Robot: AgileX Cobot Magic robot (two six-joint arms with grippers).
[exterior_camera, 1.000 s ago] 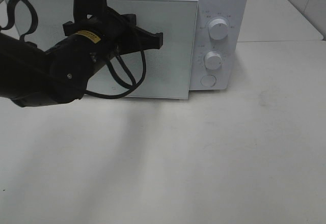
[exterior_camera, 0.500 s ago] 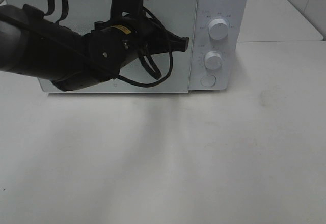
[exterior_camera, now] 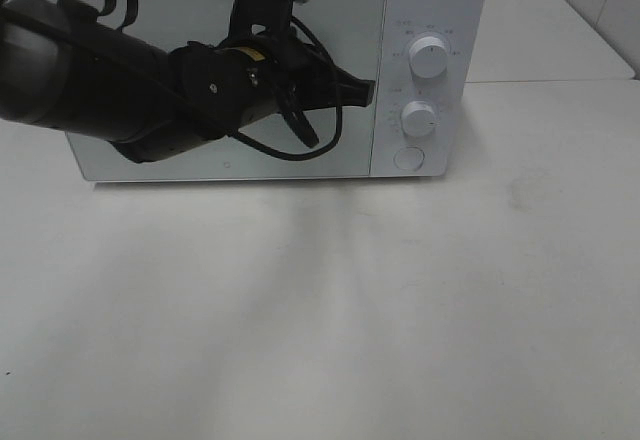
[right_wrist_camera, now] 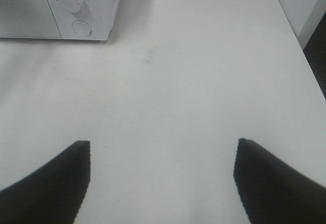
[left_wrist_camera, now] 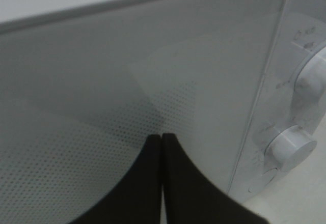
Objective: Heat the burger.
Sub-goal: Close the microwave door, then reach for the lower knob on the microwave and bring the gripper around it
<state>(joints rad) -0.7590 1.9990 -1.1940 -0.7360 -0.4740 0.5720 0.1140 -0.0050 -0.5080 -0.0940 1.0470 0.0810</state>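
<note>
**Door shut, dial next**

High view: the left gripper (exterior_camera: 368,88) has its tip at the closed door (exterior_camera: 340,155) of the microwave (exterior_camera: 430,0); the burger is out of sight, presumably inside. Next, likely turning a knob (exterior_camera: 418,118). Left wrist: fingers (left_wrist_camera: 145,183) pressed together, holding nothing. Right wrist: the right gripper (right_wrist_camera: 162,142) spread wide over bare white bench (right_wrist_camera: 193,71)

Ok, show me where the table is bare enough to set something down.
The table is bare all along the front of the microwave, and to its right, past the knobs. Only the microwave's front is crowded: the shut left gripper and its arm hang close before it.
</note>
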